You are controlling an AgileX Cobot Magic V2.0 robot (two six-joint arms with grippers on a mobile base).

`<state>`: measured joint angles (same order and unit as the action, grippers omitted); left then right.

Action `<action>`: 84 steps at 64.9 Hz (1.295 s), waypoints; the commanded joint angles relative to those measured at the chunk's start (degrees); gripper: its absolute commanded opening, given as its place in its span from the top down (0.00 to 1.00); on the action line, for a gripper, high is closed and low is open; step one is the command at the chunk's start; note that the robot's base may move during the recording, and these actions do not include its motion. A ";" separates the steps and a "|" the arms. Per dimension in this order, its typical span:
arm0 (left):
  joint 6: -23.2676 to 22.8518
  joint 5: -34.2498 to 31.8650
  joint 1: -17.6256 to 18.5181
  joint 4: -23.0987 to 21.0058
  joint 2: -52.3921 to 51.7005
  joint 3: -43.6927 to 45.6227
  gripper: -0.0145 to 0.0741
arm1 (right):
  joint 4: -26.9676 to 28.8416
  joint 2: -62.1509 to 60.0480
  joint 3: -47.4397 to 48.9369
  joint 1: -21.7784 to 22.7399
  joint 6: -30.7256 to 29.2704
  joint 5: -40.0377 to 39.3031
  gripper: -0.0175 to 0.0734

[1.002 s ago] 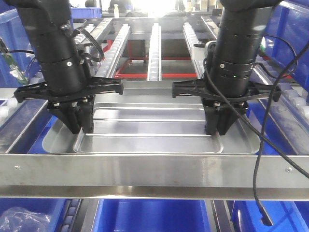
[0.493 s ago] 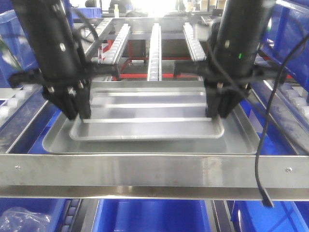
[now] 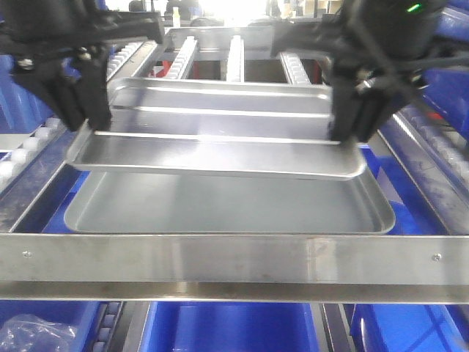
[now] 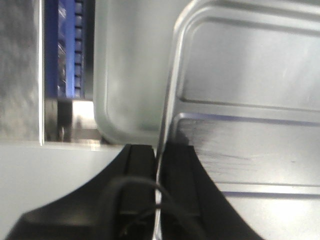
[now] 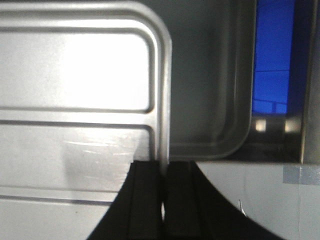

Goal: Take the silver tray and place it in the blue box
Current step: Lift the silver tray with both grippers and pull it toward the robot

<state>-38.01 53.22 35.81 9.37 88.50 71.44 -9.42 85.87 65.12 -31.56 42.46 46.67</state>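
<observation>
The silver tray (image 3: pixel 220 150) hangs level in the air, held by its two short rims. My left gripper (image 3: pixel 86 121) is shut on its left rim and my right gripper (image 3: pixel 355 136) on its right rim. In the left wrist view the jaws (image 4: pixel 159 156) pinch the thin rim, with the tray's stepped panel (image 4: pixel 250 95) to the right. In the right wrist view the jaws (image 5: pixel 164 171) pinch the rim beside the panel (image 5: pixel 75 70). A blue box (image 3: pixel 227 326) shows below the front rail; only its blue inside is visible.
A second, larger silver tray (image 3: pixel 220 209) lies on the rack right under the lifted one; it also shows in the left wrist view (image 4: pixel 127 75) and the right wrist view (image 5: pixel 215 100). A metal rail (image 3: pixel 234 257) crosses the front. Roller tracks (image 3: pixel 233 55) run behind. More blue crates (image 3: pixel 447 66) flank the rack.
Both grippers have risen with the silver tray, lifting it out of the larger tray below. It now hangs well above that tray and nearer the camera.
</observation>
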 commanded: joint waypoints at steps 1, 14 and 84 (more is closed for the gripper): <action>-3.08 -1.07 1.78 1.88 -6.62 -2.18 0.85 | -2.89 -6.67 -2.02 -0.83 2.02 -0.65 0.74; -10.59 -1.34 7.66 4.67 -14.19 -10.85 0.85 | -6.28 -12.47 -8.15 -5.77 9.90 -0.06 0.74; -23.94 3.20 20.41 13.64 -19.49 -17.78 0.85 | -13.62 -16.83 -15.11 -15.91 18.33 1.09 0.74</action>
<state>-61.33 54.71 55.87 19.87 70.61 52.37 -19.18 70.72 48.91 -47.76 60.75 47.60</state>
